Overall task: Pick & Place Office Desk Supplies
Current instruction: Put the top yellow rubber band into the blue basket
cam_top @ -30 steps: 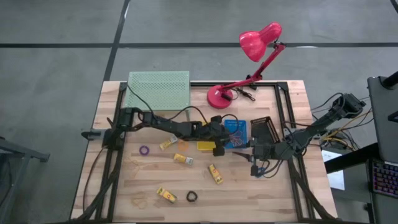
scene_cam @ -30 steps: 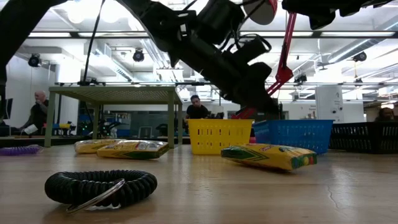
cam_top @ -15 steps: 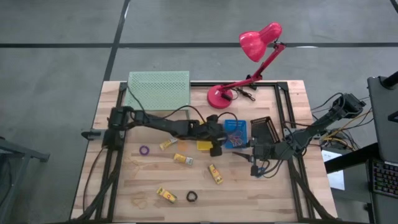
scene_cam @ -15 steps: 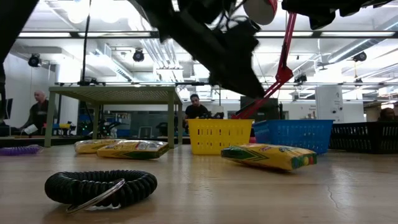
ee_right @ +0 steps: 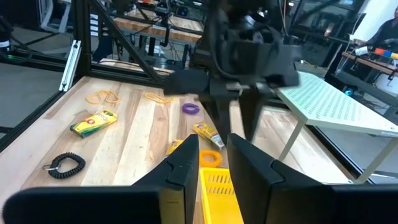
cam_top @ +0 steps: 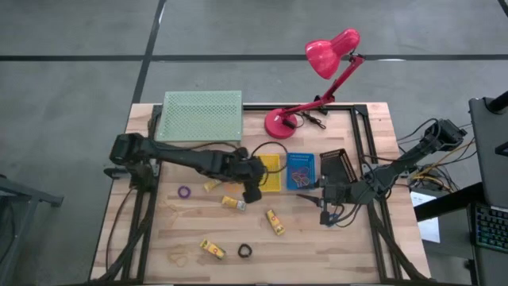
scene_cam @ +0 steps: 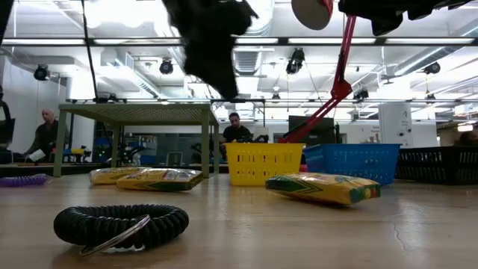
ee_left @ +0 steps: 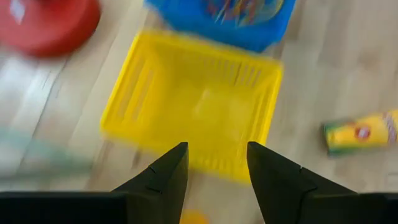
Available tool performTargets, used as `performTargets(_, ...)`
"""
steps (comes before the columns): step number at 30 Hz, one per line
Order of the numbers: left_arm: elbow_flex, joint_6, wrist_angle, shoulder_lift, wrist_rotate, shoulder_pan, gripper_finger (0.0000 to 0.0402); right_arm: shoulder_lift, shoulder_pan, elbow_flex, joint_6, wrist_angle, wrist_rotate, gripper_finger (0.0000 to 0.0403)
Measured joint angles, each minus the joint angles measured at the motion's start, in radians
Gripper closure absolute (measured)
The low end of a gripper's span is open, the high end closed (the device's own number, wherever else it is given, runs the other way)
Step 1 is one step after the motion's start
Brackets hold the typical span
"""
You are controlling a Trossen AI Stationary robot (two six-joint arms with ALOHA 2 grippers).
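Observation:
Three small baskets stand in a row mid-table: yellow (cam_top: 271,171), blue (cam_top: 301,170) and black (cam_top: 336,165). Yellow crayon packets (cam_top: 233,204) (cam_top: 275,222) (cam_top: 212,249), a purple ring (cam_top: 184,192), a black coil ring (cam_top: 244,252) and rubber bands (cam_top: 176,257) lie loose on the wood. My left gripper (cam_top: 254,194) (ee_left: 214,149) hangs open and empty above the yellow basket's near-left corner, pointing steeply down. My right gripper (cam_top: 323,213) (ee_right: 214,142) waits near the black basket, pointing roughly level toward the left, its fingers slightly apart and empty.
A pink-red desk lamp (cam_top: 282,121) and a pale green mesh shelf (cam_top: 202,114) stand along the far edge. An orange ring (ee_right: 210,158) lies beside the yellow basket. A black metal frame (cam_top: 361,135) borders the work area. Bare wood shows near the front edge.
My left gripper has risen from low beside the baskets and drawn back toward the table's left, tipping and rolling as it went; the yellow basket it covered now shows. Its fingers have stayed open and empty.

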Motion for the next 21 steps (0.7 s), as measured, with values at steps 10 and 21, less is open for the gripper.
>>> performTargets(10, -0.001, -0.432, -0.428, -0.055, -0.109, -0.182, 0.0238, 0.000, 0.000, 0.000, 0.000, 0.000, 0.000, 0.0331)
performTargets(21, -0.064, -0.849, -0.573, -0.059, -0.069, -0.380, 0.0238, 0.000, 0.000, 0.000, 0.000, 0.000, 0.000, 0.0317)
